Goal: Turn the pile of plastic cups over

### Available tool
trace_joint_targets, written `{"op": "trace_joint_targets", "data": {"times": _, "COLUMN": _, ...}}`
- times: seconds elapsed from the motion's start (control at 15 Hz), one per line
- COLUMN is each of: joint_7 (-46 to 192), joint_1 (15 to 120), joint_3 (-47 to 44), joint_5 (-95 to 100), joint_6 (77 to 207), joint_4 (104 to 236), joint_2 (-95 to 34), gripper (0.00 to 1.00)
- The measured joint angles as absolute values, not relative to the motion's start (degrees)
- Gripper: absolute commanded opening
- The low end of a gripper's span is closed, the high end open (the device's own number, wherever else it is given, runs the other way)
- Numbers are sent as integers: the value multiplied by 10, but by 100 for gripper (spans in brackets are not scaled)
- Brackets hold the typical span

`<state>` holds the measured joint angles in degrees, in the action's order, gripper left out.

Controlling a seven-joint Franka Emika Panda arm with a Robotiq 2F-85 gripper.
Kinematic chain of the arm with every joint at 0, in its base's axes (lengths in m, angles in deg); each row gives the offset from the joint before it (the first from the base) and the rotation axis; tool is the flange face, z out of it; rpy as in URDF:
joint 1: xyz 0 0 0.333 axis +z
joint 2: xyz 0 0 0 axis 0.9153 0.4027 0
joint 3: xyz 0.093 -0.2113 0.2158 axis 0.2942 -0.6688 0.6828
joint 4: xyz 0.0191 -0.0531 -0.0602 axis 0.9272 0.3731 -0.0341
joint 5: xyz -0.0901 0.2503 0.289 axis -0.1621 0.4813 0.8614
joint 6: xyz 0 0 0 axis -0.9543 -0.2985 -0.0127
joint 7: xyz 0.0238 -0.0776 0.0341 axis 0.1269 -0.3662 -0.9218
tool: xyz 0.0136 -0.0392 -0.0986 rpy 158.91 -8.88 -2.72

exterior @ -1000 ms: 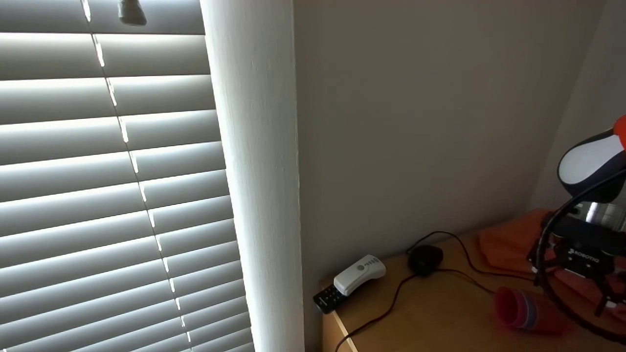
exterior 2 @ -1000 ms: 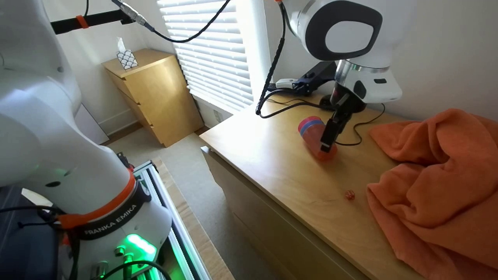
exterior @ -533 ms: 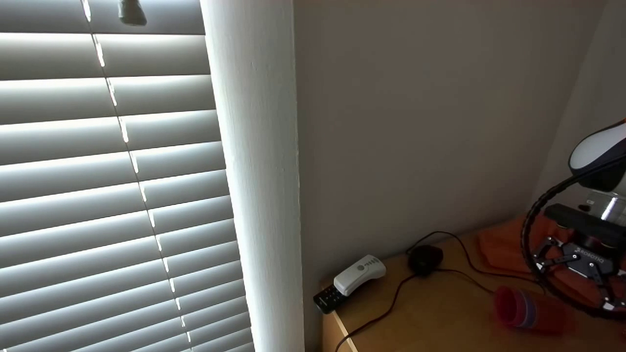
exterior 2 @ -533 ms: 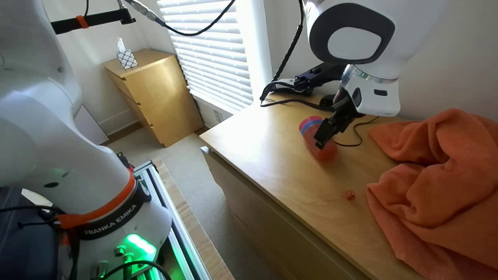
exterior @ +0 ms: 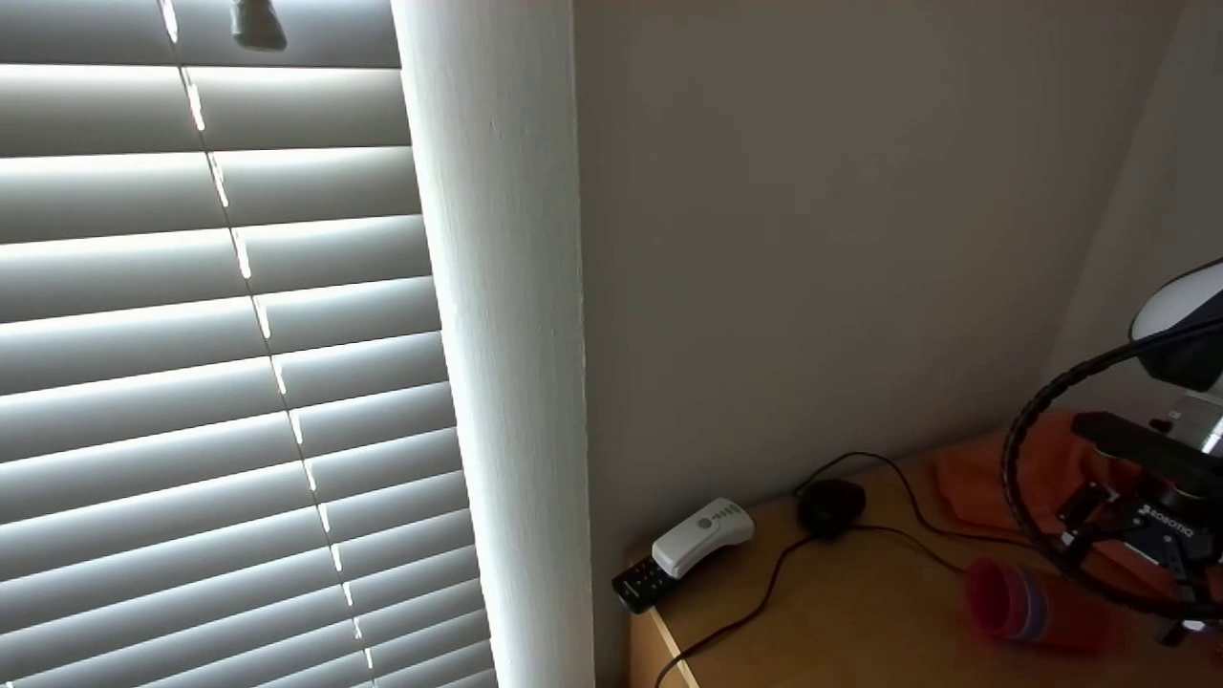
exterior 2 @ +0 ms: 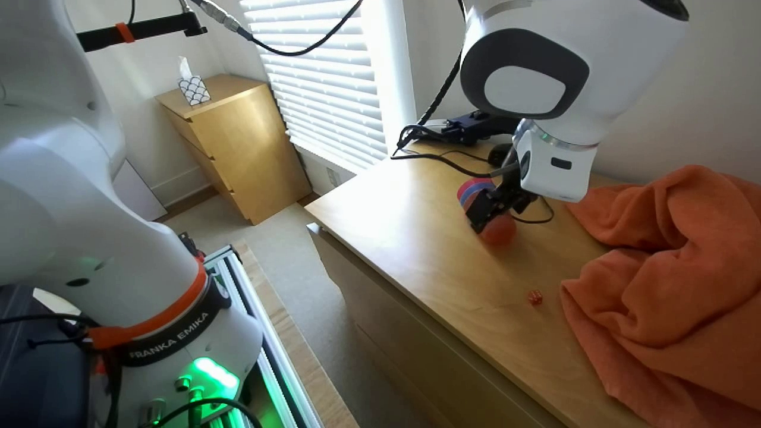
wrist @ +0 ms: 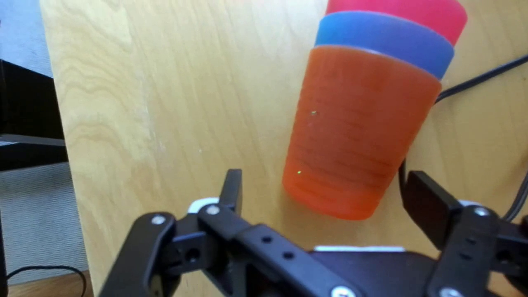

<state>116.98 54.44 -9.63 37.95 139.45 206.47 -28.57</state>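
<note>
A stack of nested plastic cups lies on its side on the wooden dresser top (exterior 2: 404,238). The outer cup is orange (wrist: 359,123), then come a blue cup (wrist: 383,37) and a pink-red cup (wrist: 408,12), whose open end points away from my gripper in the wrist view. The stack also shows in both exterior views (exterior: 994,600) (exterior 2: 498,230). My gripper (wrist: 324,180) is open and empty, its fingers apart on either side of the orange cup's base. Neither finger visibly touches it. In an exterior view the gripper (exterior 2: 490,208) partly covers the stack's middle.
A crumpled orange towel (exterior 2: 684,267) and a small red die (exterior 2: 534,297) lie on the dresser. A white remote (exterior: 702,535), a black remote (exterior: 645,585) and a black device (exterior: 829,506) with cables lie near the wall. A cable runs beside the cups.
My gripper has turned and come lower over the stack, its tips moving left across the cups in an exterior view. The arm's loose cable has shifted. The cups look nearly unmoved.
</note>
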Motion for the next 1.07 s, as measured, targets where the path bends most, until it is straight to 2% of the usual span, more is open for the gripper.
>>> {"op": "trace_joint_targets", "data": {"times": 0.53, "joint_7": 1187, "joint_1": 543, "joint_3": -100, "joint_5": 404, "joint_6": 1395, "joint_4": 2070, "joint_2": -275, "gripper": 100}}
{"op": "trace_joint_targets", "data": {"times": 0.6, "joint_7": 1187, "joint_1": 543, "joint_3": -100, "joint_5": 407, "joint_6": 1395, "joint_4": 2069, "joint_2": -272, "gripper": 89}}
{"op": "trace_joint_targets", "data": {"times": 0.67, "joint_7": 1187, "joint_1": 543, "joint_3": -100, "joint_5": 410, "joint_6": 1395, "joint_4": 2069, "joint_2": -269, "gripper": 74}}
{"op": "trace_joint_targets", "data": {"times": 1.07, "joint_7": 1187, "joint_1": 543, "joint_3": -100, "joint_5": 414, "joint_6": 1402, "joint_4": 2063, "joint_2": -250, "gripper": 26}}
